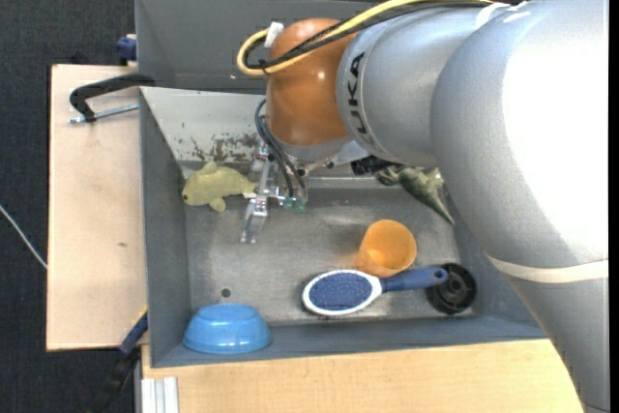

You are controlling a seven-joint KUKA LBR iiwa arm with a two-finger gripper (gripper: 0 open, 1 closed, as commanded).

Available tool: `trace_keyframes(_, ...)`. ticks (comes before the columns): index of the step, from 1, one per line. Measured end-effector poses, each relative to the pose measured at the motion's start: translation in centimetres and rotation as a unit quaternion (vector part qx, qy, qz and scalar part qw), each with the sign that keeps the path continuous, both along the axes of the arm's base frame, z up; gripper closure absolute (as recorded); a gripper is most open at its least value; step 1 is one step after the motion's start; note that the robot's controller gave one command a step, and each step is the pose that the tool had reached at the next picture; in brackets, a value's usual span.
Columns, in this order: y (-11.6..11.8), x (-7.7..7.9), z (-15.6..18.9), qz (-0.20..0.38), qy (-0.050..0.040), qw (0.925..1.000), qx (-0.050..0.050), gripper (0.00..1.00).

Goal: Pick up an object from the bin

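Camera view from above: a large grey robot arm (484,111) reaches in from 3 o'clock over a grey metal bin (162,247). An orange cover (302,87) sits at its wrist and a yellow cable (387,10) loops over it. The jaws hang low over the bin floor, at about 10 o'clock from the floor's centre, with the metal tip pointing down at bare grey floor. How far they are open cannot be told, and it is not clear whether the tip touches the floor.

The letters "UKA" can be read in dark print on the arm's grey casing, next to the orange cover.

The thing nearest the jaws is a pale yellow soft toy (215,186). It is lumpy and animal-shaped, and it lies just beside them at 9 o'clock, near the bin's left wall.

An orange cup (387,247) lies on its side at 3 o'clock from the floor's centre. At 5 o'clock lies an oval brush (340,292) with a white rim, blue bristles and a blue handle. The handle points toward a black round object (452,290) at 4 o'clock. A blue bowl (227,329) sits upside down in the 7 o'clock corner. A mottled green toy (426,184) shows at 2 o'clock, partly under the arm.
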State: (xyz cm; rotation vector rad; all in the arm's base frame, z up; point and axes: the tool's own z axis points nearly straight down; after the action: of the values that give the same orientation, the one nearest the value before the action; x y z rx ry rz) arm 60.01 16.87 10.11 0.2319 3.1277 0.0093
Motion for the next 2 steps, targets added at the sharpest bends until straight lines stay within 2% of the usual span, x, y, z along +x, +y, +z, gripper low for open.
trace_keyframes(1,2.5,0.6,-2.7,0.016,-0.0045,0.9999,-0.002,0.00)
trace_keyframes(2,4.2,0.5,-2.7,0.135,-0.0040,0.9908,-0.002,0.00)
